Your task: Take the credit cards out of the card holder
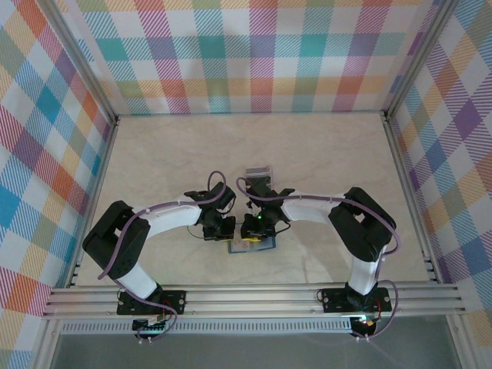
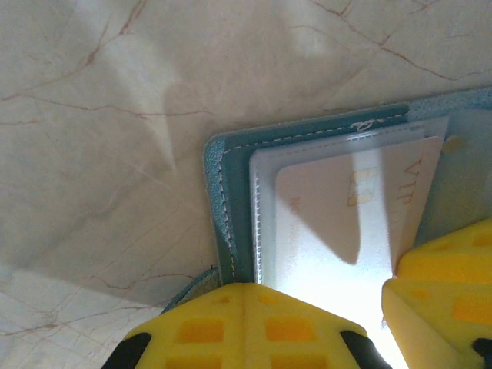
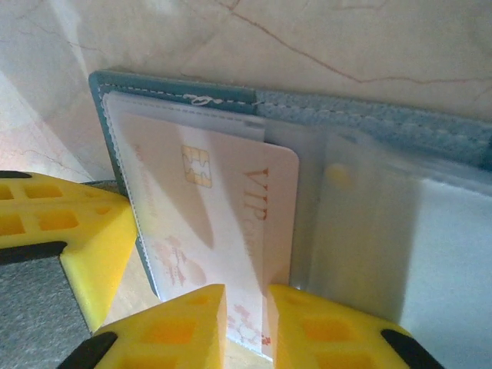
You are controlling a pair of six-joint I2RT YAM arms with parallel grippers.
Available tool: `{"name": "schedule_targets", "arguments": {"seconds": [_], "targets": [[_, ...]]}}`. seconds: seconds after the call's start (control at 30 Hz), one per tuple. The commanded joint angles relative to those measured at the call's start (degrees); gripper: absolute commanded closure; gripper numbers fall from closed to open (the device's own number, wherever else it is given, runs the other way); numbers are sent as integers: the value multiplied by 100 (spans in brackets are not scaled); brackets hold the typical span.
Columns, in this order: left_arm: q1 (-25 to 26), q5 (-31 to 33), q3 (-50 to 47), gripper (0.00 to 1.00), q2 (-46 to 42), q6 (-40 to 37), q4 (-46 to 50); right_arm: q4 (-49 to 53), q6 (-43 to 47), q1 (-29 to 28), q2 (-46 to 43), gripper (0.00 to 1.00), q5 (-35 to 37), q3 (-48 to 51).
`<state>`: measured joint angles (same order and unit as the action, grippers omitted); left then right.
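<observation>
The teal card holder (image 3: 369, 115) lies open on the marble table, close to the front, between both arms (image 1: 254, 247). A pale credit card (image 3: 223, 200) with a gold chip and "VIP" lettering sits in its clear pocket, its right side sticking out. My right gripper (image 3: 246, 315) stands over the card's near edge. Its yellow fingers are a narrow gap apart and the card's face shows through that gap. My left gripper (image 2: 244, 290) is shut, tips together on the holder's (image 2: 231, 200) near left edge beside the card (image 2: 330, 223). The right gripper's fingers (image 2: 446, 284) show at the lower right.
More clear sleeves (image 3: 369, 231) fan out over the holder's right half. A small grey rectangular thing (image 1: 258, 171) lies just behind the right wrist. Plaid walls close in three sides, and a metal rail (image 1: 254, 296) runs along the near edge. Open tabletop lies beyond.
</observation>
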<state>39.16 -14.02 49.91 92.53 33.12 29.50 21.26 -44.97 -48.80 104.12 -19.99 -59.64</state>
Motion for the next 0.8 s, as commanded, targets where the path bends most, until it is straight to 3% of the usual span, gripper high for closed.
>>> {"name": "schedule_targets", "arguments": {"seconds": [0.0,0.23,0.77], "targets": [[-57,-7,-125,95,11,-95,118,238,28,-42,159,75,218,-114],[-57,66,-73,95,-16,-97,217,782,144,-61,-35,71,719,-224],[-48,-188,448,94,-296,-61,407,481,63,-26,-466,71,492,-136]]}}
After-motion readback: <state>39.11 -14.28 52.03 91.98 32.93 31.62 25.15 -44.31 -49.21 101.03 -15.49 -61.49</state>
